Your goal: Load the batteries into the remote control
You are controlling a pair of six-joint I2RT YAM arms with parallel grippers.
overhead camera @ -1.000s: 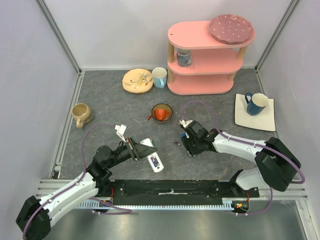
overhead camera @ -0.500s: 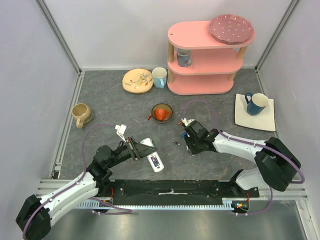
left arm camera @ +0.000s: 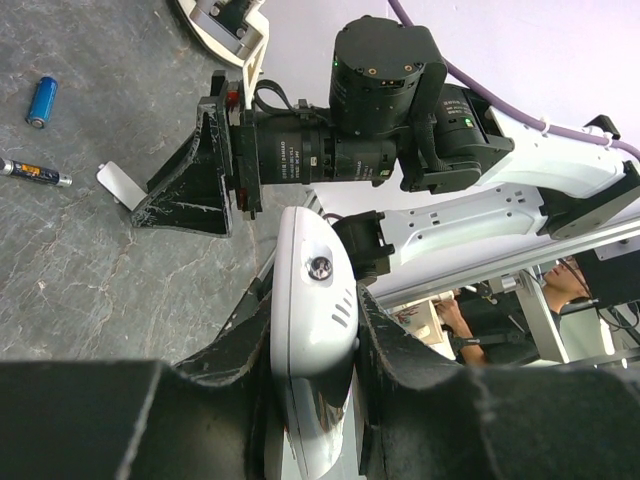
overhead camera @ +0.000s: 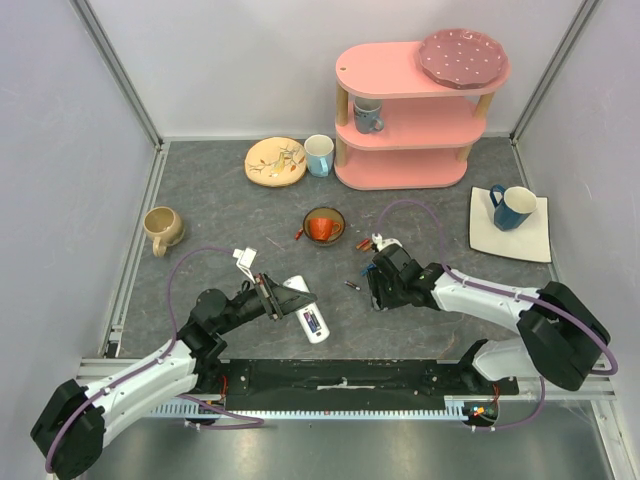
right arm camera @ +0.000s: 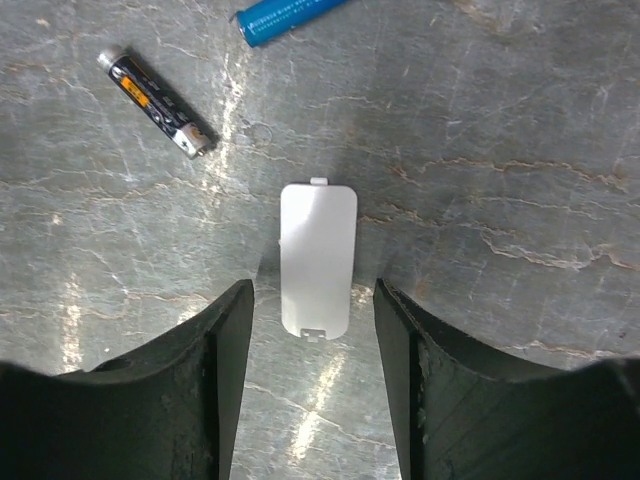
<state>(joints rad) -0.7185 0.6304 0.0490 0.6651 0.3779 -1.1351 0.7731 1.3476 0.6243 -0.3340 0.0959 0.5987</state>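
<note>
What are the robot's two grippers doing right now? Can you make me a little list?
Left gripper: shut on the remote control
Right gripper: open, low over the table, one finger on each side of the battery cover, not touching it
Cover: white, lying flat on the table
Loose batteries: blue battery and black-and-orange battery, on the table just beyond the cover
Batteries inside the remote: cannot tell

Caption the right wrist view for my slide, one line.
Right hand open, straddling a white battery cover on the grey table; a black battery and a blue battery lie beyond.
</note>
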